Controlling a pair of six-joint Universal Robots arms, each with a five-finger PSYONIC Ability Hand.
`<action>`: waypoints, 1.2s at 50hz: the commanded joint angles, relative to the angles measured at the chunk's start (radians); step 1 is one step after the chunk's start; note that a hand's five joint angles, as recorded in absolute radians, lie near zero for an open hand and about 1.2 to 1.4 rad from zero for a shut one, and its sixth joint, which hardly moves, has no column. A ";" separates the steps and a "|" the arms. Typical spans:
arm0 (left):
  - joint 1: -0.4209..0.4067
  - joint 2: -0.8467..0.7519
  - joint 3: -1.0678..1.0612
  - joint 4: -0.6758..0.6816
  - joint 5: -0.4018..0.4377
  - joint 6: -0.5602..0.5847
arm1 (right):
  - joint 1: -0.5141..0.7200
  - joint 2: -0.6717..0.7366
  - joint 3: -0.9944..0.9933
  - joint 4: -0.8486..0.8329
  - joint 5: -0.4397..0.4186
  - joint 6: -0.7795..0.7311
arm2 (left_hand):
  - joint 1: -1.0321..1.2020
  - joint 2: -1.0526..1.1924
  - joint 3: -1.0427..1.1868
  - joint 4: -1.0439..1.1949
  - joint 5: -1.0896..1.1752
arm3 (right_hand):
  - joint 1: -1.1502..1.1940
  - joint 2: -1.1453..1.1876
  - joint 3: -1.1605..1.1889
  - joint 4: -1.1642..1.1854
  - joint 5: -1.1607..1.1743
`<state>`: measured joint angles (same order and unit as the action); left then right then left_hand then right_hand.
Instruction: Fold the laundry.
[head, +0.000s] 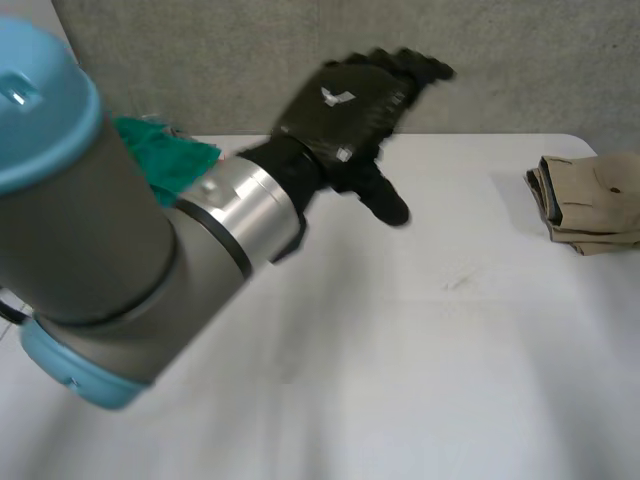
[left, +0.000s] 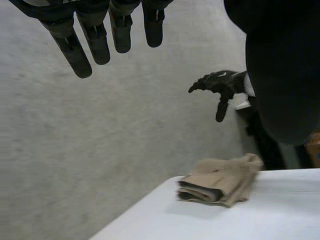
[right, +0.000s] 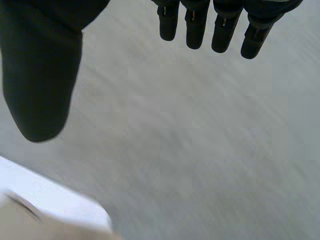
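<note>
Lying bunched far left on the table (head: 420, 340), the teal cloth (head: 168, 158) awaits folding — the tan garment (head: 590, 205) sits folded at its right edge. Left hand (head: 355, 100) and right hand (right: 222, 30) hang above, fingers straight, empty; a low left arm sweep could drag the teal cloth off.

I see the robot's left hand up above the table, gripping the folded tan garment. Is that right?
Not quite. The left hand is up above the table, but it grips nothing: its fingers are straight and empty. The folded tan garment lies on the table near its right edge, well apart from the hand, as the head view shows.
</note>
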<state>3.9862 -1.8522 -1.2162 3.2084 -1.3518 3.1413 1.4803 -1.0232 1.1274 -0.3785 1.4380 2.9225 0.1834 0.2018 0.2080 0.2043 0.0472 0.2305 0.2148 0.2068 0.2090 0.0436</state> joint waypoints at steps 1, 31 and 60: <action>0.272 0.022 0.007 0.005 -0.003 0.019 | 0.133 -0.207 0.389 -0.163 -0.416 -0.066 | 0.001 -0.018 -0.024 -0.020 -0.038 | -0.056 -0.040 -0.032 -0.034 -0.044; 0.691 -0.633 0.409 0.091 0.016 0.657 | 0.298 -0.261 0.681 0.193 -0.318 -0.545 | 1.213 1.194 1.188 1.192 1.175 | -0.056 -0.040 -0.032 -0.034 -0.044; 0.188 -0.123 0.096 0.119 0.014 0.215 | 0.213 -0.417 0.606 0.202 -0.228 -0.143 | 1.213 1.194 1.188 1.192 1.175 | -0.056 -0.040 -0.032 -0.034 -0.044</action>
<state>4.2768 -1.8528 -1.0701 3.3356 -1.3357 3.2744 1.7382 -1.4101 1.7520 -0.1823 1.2088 2.6458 1.1435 1.1943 1.1895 1.1971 0.9878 0.2305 0.2148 0.2068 0.2089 0.0439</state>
